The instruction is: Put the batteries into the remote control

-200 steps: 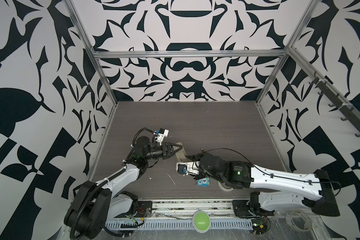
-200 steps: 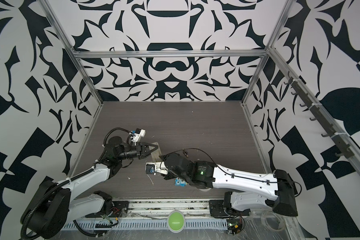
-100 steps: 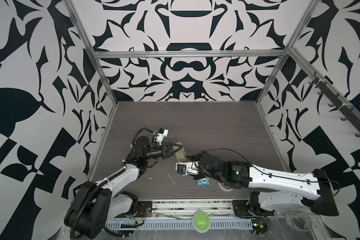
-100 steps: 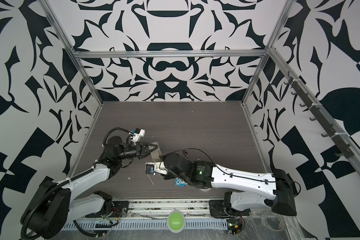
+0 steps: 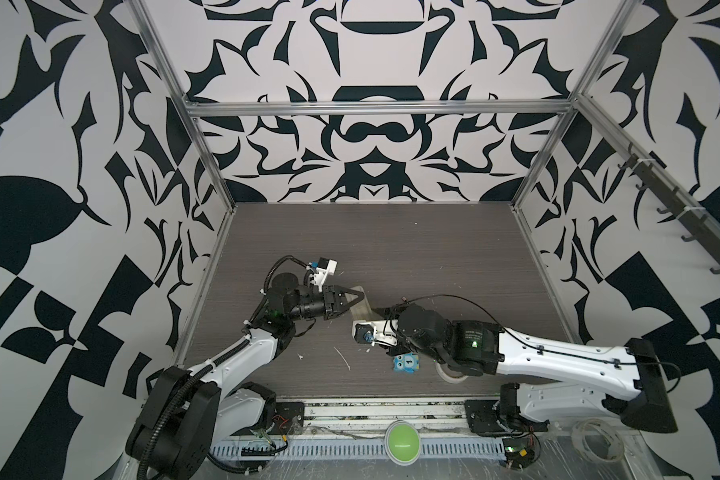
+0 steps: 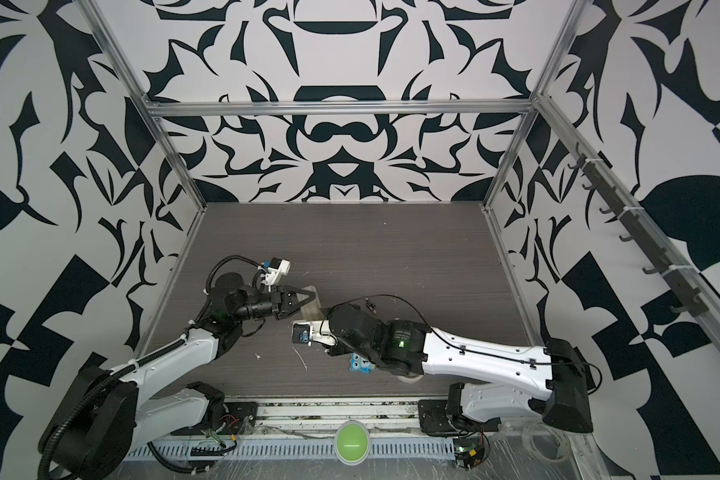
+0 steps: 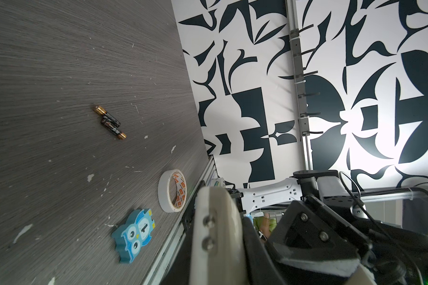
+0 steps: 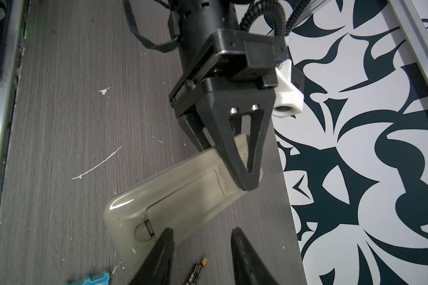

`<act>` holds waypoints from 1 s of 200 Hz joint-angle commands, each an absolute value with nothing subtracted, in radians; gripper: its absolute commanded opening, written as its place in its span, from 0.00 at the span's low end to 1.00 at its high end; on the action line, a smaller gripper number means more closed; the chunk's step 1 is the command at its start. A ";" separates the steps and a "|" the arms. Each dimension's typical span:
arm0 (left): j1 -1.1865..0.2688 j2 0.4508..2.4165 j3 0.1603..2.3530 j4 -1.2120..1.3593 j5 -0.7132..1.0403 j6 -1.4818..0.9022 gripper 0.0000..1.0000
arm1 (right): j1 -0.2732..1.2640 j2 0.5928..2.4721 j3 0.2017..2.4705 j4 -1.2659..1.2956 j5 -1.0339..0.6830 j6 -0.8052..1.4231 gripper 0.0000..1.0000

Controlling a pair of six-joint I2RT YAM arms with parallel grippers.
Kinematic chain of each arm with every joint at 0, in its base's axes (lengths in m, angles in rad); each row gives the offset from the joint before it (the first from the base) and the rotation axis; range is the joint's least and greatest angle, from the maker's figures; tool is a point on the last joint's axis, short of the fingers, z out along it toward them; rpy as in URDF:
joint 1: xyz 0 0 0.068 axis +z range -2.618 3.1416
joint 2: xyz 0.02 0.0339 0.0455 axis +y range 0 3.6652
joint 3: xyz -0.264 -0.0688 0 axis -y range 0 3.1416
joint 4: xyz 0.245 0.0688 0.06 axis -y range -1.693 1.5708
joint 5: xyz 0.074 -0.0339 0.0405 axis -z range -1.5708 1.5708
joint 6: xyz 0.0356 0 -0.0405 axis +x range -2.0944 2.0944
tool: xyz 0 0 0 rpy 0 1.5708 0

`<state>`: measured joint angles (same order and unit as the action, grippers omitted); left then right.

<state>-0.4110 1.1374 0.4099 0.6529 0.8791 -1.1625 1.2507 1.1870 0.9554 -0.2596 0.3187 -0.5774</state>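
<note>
My left gripper (image 5: 359,296) (image 8: 244,176) is shut on one end of the remote control (image 5: 362,312) (image 8: 173,197) and holds it tilted above the table. In the right wrist view the remote's plain back faces the camera, with the battery cover and its latch on show. My right gripper (image 8: 202,235) is open, one fingertip (image 8: 168,238) overlapping the remote's free end near the latch. Two batteries (image 8: 197,271) (image 7: 110,122) lie side by side on the table below the right gripper. In the left wrist view the remote's pale body (image 7: 231,249) sits between the jaws.
A blue owl tile (image 5: 406,365) (image 7: 134,234) lies near the front edge, and a roll of white tape (image 7: 172,191) (image 5: 449,374) sits beside it, partly under my right arm. White scraps (image 5: 342,357) dot the dark tabletop (image 5: 433,249). Patterned walls close three sides.
</note>
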 commanded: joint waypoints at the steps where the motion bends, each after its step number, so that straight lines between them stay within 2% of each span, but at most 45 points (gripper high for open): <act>1: -0.398 1.091 0.425 0.526 0.844 -1.086 0.00 | 1.247 1.153 0.998 -0.238 0.341 -0.477 0.43; 15: -0.398 1.057 0.468 0.333 0.783 -0.979 0.00 | 1.237 1.146 1.038 -0.262 0.336 -0.388 0.44; 36: -0.399 1.020 0.529 0.116 0.681 -0.873 0.00 | 1.134 1.144 1.118 -0.353 0.206 -0.153 0.46; 68: -0.398 1.009 0.625 -0.106 0.553 -0.770 0.00 | 0.947 1.122 1.121 -0.380 -0.094 0.104 0.57; 110: -0.406 1.041 0.712 -0.257 0.429 -0.728 0.00 | 0.868 1.163 1.094 -0.378 -0.217 0.175 0.70; 164: -0.470 1.097 0.799 -0.385 0.245 -0.700 0.00 | 0.851 1.306 1.088 -0.303 -0.367 0.222 0.88; 200: -0.502 1.129 0.825 -0.401 0.193 -0.686 0.00 | 0.841 1.376 1.076 -0.245 -0.443 0.245 0.91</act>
<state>-0.4839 1.1152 0.7906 -0.3462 0.2668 -0.7155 0.8490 1.3609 1.0786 -0.3290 -0.3504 0.2096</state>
